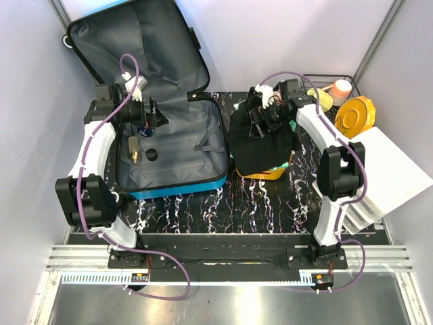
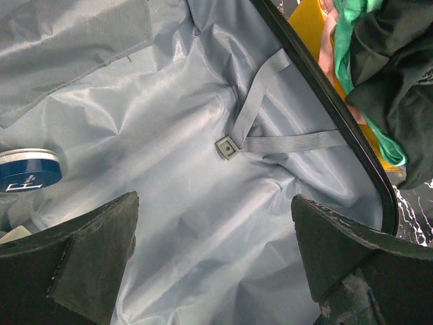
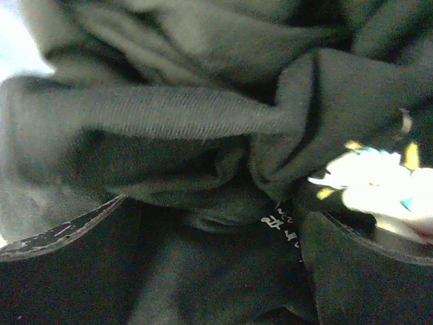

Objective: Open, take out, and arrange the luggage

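Observation:
The luggage [image 1: 177, 185], a blue hard-shell suitcase, lies open at the left, its lid [image 1: 135, 47] leaning back and its grey lining [image 2: 203, 196] showing. Inside are a gold bottle [image 1: 134, 149], a dark round thing [image 1: 151, 154] and a blue round tin [image 2: 27, 172]. A grey strap with a buckle [image 2: 226, 147] lies on the lining. My left gripper [image 1: 152, 119] hovers open and empty over the lining, also shown in the left wrist view [image 2: 213, 264]. My right gripper [image 1: 260, 122] is open, its jaws wide apart, pressed into a black garment [image 3: 203, 122].
The black garment [image 1: 260, 145] is heaped on an orange basket [image 1: 265, 174] to the right of the suitcase, with green cloth [image 2: 352, 34] under it. At the far right stand a yellow disc [image 1: 355, 115], a wire rack [image 1: 329, 80] with small items, and a white box [image 1: 389, 169].

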### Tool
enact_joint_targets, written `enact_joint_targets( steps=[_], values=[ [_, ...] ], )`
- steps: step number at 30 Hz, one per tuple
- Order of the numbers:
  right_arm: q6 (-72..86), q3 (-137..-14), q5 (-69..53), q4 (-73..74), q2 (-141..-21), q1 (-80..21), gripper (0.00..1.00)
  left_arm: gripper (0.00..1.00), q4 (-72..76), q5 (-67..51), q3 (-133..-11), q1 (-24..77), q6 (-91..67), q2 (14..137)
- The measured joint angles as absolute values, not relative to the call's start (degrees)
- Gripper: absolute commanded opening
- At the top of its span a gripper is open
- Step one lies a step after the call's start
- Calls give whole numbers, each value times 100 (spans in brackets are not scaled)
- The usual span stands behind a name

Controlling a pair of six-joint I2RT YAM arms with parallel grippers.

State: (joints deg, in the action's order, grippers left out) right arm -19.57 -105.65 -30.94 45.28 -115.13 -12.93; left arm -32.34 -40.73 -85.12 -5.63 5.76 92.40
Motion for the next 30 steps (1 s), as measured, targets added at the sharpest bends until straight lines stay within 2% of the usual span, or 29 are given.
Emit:
enact_joint_targets(
  steps=[1, 3, 11, 15, 17, 18, 19, 21, 26, 30],
  values=[
    [-2182, -10044, -3107, 4281, -11338, -1258, 100, 99, -3221, -4073, -8488, -563, 582, 9220],
    [-2375, -9800, -3048, 4180, -11008, -1258, 100, 99, -3214, -4075, -8451, -563, 602, 9185],
    [-2571, -10230, -2757, 4971, -10099, -1267, 100, 99, -3192, -4080, -8447, -526, 602, 9174],
    [-2871, -9238, -2698, 5109, -8945, -1603, 97, 99, -3181, -4077, -8444, -517, 600, 9166],
    [-2995, -8637, -2648, 5183, -8315, -2040, 90, 99, -3177, -4077, -8431, -508, 598, 9135],
    [-3057, -8364, -2655, 5221, -8055, -2287, 80, 99, -3164, -4077, -8409, -504, 598, 9109],
    [-3109, -8145, -2668, 5236, -7863, -2504, 74, 99, -3159, -4077, -8383, -499, 596, 9076],
    [-3175, -7725, -2685, 5295, -7579, -2869, 66, 99, -3157, -4077, -8335, -491, 596, 9011],
    [-3326, -6702, -2574, 5214, -7535, -3236, 63, 99, -3155, -4075, -8211, -475, 589, 8853],
    [-3457, -6348, -2018, 4910, -8154, -3256, 60, 99, -3157, -4073, -8191, -469, 593, 8818]
  ],
)
